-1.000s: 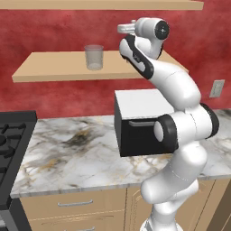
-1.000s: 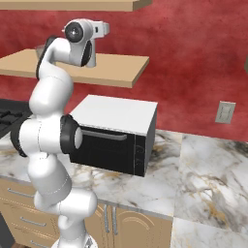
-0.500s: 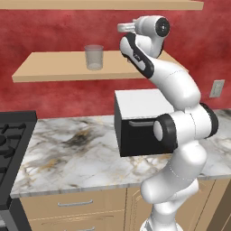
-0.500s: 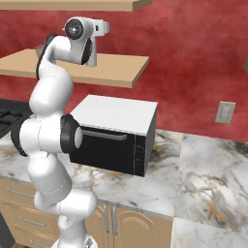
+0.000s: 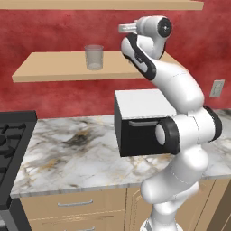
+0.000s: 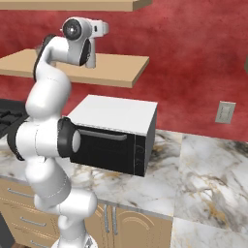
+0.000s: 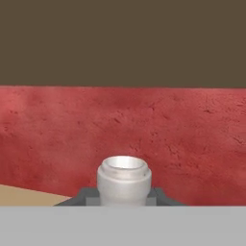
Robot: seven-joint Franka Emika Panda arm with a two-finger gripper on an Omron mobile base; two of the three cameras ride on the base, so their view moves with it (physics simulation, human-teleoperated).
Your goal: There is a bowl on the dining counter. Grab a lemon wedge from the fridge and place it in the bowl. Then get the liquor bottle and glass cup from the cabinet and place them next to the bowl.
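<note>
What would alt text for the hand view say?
The pale liquor bottle has its neck clamped between the gripper and its dark fingertips. Behind it are the red wall and a corner of the wooden cabinet.

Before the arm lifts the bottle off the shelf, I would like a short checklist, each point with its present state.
1. Gripper closed on the liquor bottle: ok. In the hand view the bottle's neck sits between the two dark finger tips.
2. Grip centred on the neck: ok, a finger tip shows on each side.
3. Bottle upright: cannot tell, its body is hidden.
4. Glass cup out of the way: ok. It stands apart on the cabinet, to the left of the hand in the left base view.
5. Room above for lifting: cannot tell. An upper shelf board hangs over the hand.
6. Microwave below the shelf: ok, its door is shut.
</note>
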